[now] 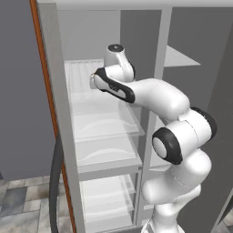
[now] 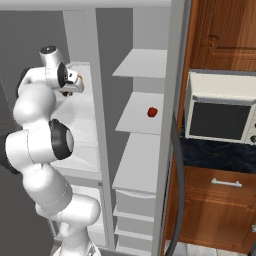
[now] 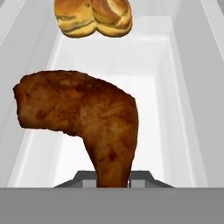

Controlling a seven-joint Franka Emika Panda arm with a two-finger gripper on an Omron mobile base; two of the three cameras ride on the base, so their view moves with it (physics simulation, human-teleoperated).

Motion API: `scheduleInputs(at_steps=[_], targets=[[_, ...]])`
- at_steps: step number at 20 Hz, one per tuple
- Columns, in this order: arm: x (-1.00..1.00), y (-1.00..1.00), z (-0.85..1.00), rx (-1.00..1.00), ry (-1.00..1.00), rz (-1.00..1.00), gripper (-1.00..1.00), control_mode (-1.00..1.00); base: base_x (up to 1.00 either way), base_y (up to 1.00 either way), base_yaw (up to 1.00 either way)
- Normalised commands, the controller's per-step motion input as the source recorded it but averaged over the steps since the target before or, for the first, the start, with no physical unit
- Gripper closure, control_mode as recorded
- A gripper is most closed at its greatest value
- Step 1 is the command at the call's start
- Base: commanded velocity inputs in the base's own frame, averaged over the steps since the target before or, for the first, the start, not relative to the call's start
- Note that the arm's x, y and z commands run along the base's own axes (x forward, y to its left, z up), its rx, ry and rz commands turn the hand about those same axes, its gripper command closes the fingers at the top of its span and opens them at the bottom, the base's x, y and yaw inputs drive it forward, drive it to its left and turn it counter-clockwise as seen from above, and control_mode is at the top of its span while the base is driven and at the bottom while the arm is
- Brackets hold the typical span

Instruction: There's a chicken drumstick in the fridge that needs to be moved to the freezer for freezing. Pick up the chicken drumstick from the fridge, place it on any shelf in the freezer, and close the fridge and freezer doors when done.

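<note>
The arm is reaching deep into the fridge (image 1: 104, 123), the wider compartment with the clear glass shelves, and the gripper (image 3: 113, 183) is up at an upper glass shelf there. From the hand view you can see it plainly: the jaws are drawn in tight on the narrow end of the chicken drumstick (image 3: 87, 118), the dark reddish-brown meat rising up from between the two dark finger tips and spreading out broad and to the left across the view. Beyond it, further along the same white-rimmed shelf, sits a golden bun (image 3: 93, 17), well apart from the drumstick. In the right base view the hand (image 2: 67, 82) is tucked against the fridge shelf with a small dark-reddish scrap of the drumstick just showing beneath it. Next door, past the grey divider, is the freezer (image 2: 142, 115), the narrow compartment with opaque light-grey shelves; on its middle shelf (image 2: 137, 122) lies a small red round fruit (image 2: 152, 112). Both doors stand open: the fridge door (image 1: 20, 91) is swung out at the left of the left base view, and the freezer door (image 2: 175, 125) shows edge-on in the right base view, with a microwave (image 2: 220, 107) and wooden cabinets (image 2: 220, 210) beyond it.
</note>
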Motion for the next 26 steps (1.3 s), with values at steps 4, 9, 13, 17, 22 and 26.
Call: scheduleInputs(at_steps=[4, 9, 13, 17, 22, 26], targets=[[-0.97, 0.0, -0.72, 0.0, -0.04, 0.0, 1.0, -1.0, 0.0, 0.0, 0.0], [-1.0, 0.0, -0.15, 0.08, -0.04, -0.01, 1.0, -1.0, 0.0, 0.0, 0.0], [-1.0, 0.0, 0.07, 0.06, -0.03, -0.08, 1.0, -1.0, 0.0, 0.0, 0.0], [-1.0, 0.0, 0.17, 0.04, 0.0, -0.14, 1.0, -1.0, 0.0, 0.0, 0.0], [-1.0, -0.01, 0.26, -0.05, -0.04, -0.18, 1.0, -1.0, 0.0, 0.0, 0.0], [-0.97, -0.03, 0.45, -0.03, 0.0, -0.19, 1.0, -1.0, 0.0, 0.0, 0.0]])
